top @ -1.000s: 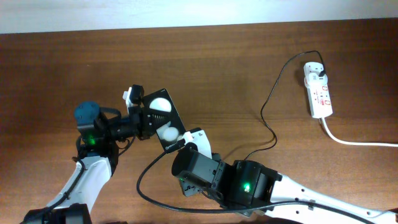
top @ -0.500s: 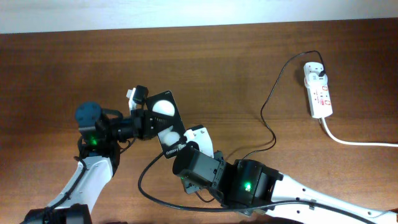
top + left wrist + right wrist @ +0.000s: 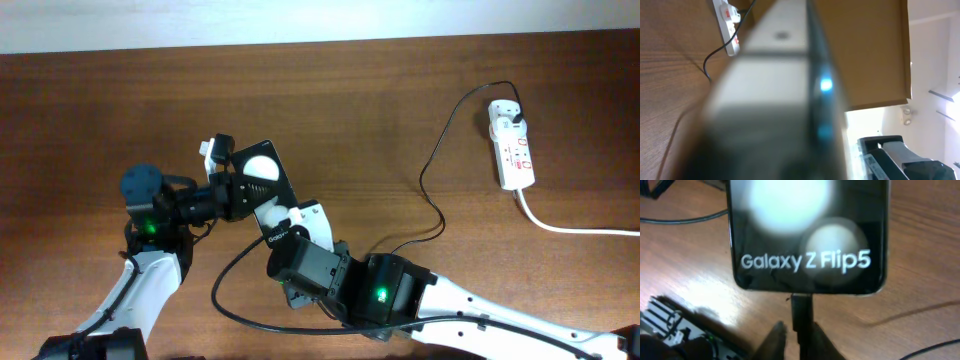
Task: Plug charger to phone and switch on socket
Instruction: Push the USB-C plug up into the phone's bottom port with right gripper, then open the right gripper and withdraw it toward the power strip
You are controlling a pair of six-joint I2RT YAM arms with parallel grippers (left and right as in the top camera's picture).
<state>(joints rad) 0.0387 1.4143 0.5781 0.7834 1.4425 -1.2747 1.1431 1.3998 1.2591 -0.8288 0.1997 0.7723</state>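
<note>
The phone [image 3: 262,188] is a black slab with two white round spots, held tilted above the table by my left gripper [image 3: 230,190], which is shut on its left edge. In the left wrist view the phone's edge [image 3: 775,100] fills the frame as a blur. In the right wrist view the phone [image 3: 807,235] reads "Galaxy Z Flip5". My right gripper [image 3: 800,337] is slightly open, closing around the charger's black connector [image 3: 801,311], whose tip touches the phone's bottom edge. In the overhead view the right gripper [image 3: 298,226] sits just below the phone. The charger cable [image 3: 432,205] runs to the socket [image 3: 512,150].
The white power strip lies at the far right with its thick white cord [image 3: 580,230] leading off the right edge; it also shows in the left wrist view [image 3: 729,27]. A loop of black cable [image 3: 225,295] lies beside the right arm. The table's back edge is at the top.
The phone sits as before in the left gripper. The right arm has moved only slightly, with the connector still at the phone's bottom edge; the cable loop followed.
</note>
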